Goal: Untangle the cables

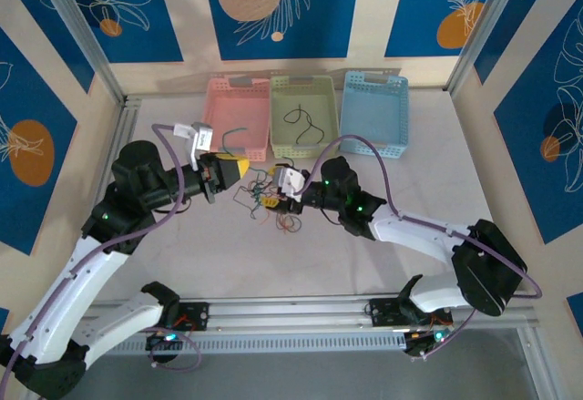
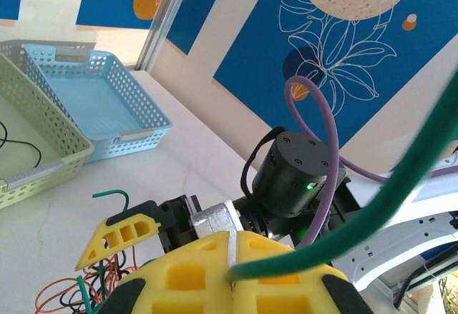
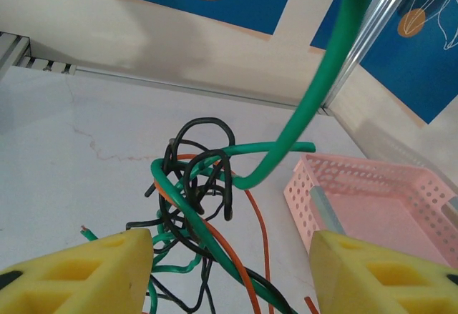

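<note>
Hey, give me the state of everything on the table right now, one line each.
Left end effector, shut on green cable.
Right end effector, open.
Cable tangle, knotted.
Green basket, holds one black cable.
Blue basket, empty.
Pink basket, visible part empty.

One camera looks down on the table (image 1: 428, 200) from above, while two wrist cameras sit close, all sharing the cables (image 1: 266, 200).

Two white-shelled arms (image 1: 84, 282) with round black joints are trailing thick lilac cables (image 2: 330, 139) — small green lights (image 2: 309, 184) are glowing, and yellow hollow-celled pincer fingers (image 3: 372, 271) are tipping them.
</note>
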